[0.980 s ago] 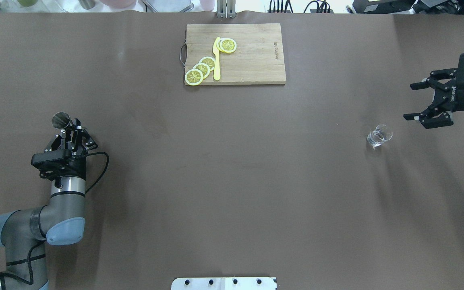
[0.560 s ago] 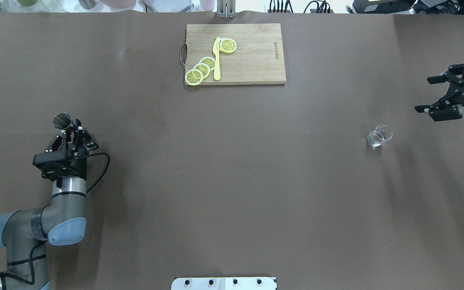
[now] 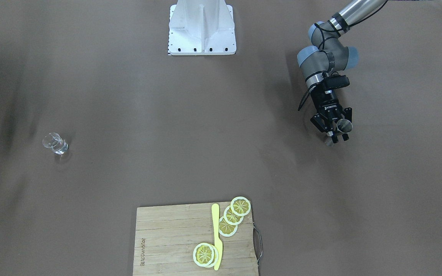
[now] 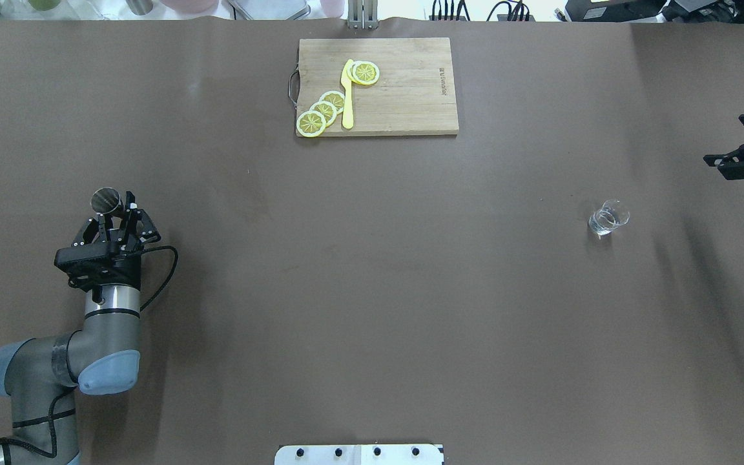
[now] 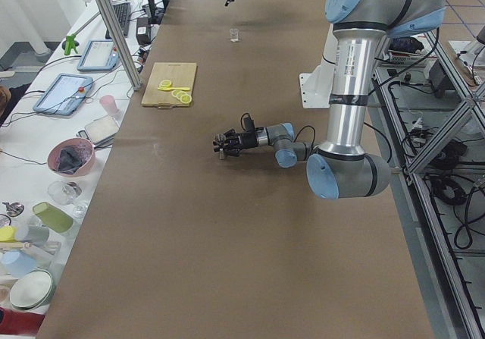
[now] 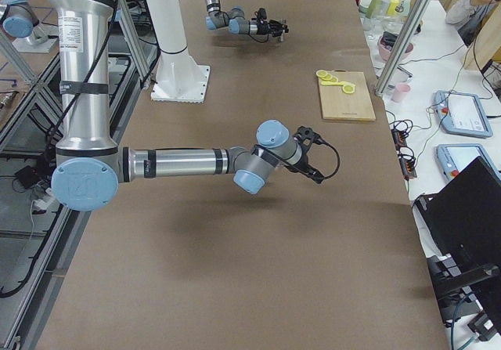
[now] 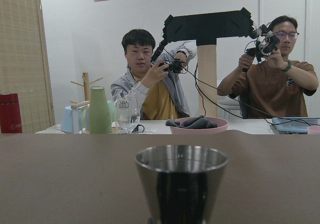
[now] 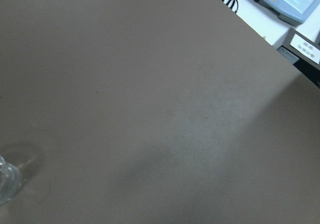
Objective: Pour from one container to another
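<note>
My overhead and front cameras look steeply down from opposite sides, sharing the worktop (image 4: 372,290) and chopping board (image 4: 411,97); side cameras look along it from each end.

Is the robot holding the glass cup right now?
No, the glass stands by itself, apart from the open right gripper, while the left gripper is releasing the jigger.

Even, diffuse overhead light falls on the matte brown tabletop (image 4: 372,290) without hard glare; soft-edged shadows streak its right side in the overhead view. In the right wrist view the glass tumbler (image 8: 6,184) is blurred at the lower-left edge. The steel jigger (image 7: 181,179) carries bright rim highlights and a dark reflection.
</note>
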Robot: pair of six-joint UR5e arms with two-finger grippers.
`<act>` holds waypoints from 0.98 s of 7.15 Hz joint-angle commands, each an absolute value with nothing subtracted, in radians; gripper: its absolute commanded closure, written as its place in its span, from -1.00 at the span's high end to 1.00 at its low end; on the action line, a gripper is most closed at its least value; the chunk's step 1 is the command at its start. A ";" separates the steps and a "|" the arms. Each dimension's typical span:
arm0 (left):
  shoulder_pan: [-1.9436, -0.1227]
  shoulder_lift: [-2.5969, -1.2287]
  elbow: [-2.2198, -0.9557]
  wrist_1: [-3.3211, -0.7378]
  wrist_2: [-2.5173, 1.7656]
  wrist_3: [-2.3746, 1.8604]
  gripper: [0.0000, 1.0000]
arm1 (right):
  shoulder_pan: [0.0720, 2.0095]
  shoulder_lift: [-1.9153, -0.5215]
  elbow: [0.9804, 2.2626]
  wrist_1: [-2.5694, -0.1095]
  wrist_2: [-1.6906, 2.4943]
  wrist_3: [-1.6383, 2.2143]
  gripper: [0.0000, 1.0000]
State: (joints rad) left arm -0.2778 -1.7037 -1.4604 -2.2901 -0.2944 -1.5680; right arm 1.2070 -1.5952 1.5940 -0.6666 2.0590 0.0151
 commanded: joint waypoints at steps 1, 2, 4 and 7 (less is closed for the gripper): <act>-0.276 -1.703 -1.466 -2.292 -0.288 -1.568 0.87 | 1.287 -1.598 1.594 -0.849 2.043 0.015 1.00; -0.264 -1.703 -1.465 -2.293 -0.278 -1.569 0.96 | 1.325 -1.612 1.594 -0.929 2.048 0.011 1.00; -0.247 -1.700 -1.465 -2.295 -0.261 -1.569 0.97 | 1.418 -1.599 1.592 -1.171 2.188 0.018 1.00; -0.207 -1.636 -1.555 -2.298 -0.253 -1.568 0.97 | 1.514 -1.589 1.577 -1.504 2.367 0.018 1.00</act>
